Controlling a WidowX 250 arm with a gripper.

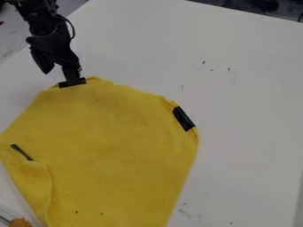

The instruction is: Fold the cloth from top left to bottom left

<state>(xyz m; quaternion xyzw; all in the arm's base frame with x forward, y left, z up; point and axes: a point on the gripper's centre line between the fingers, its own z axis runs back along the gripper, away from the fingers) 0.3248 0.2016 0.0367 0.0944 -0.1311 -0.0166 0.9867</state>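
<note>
We see a white counter [248, 111] with a large yellow cloth [112, 146] lying mostly flat on it, filling the lower left and centre; its left edge curls over near the bottom. A black robot arm [44, 20] hangs in from the upper left. Its tool [59, 76] is spread, pinching nothing, with one finger down at the cloth's top left corner, by a black strip [72, 83]. Another black strip [184, 119] marks the right corner; a thinner dark strip [22, 152] lies at the left edge. We judge the step in hand to be securing that top left corner. Next, we would want cloth between both fingers, a firm pinch, then a low lift towards the bottom left.
</note>
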